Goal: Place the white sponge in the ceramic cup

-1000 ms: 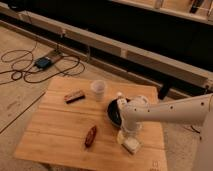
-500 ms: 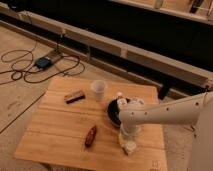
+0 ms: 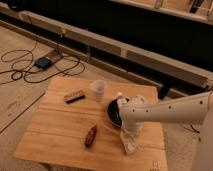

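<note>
Lower right, my gripper [image 3: 131, 135] sits at the soft cream-white rectangular sponge [image 3: 128, 146]; whether it's gripping, I cannot tell.

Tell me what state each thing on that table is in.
cup: upright, sponge not in it.
sponge: at end effector; whether gripped, can't tell.
end effector: pointing down, at sponge.
bowl: upright, partly behind arm.
bottle: standing by bowl.
bar: lying flat.
brown thing: lying flat.

A wooden worktop [image 3: 55, 127] carries a ceramic cup [image 3: 99, 90], a black bowl [image 3: 113, 115] near it, a dark bar [image 3: 74, 96] and a brown oblong item [image 3: 91, 136]. The tool [image 3: 131, 140] hangs low over the worktop, just in front of the bowl.
</note>
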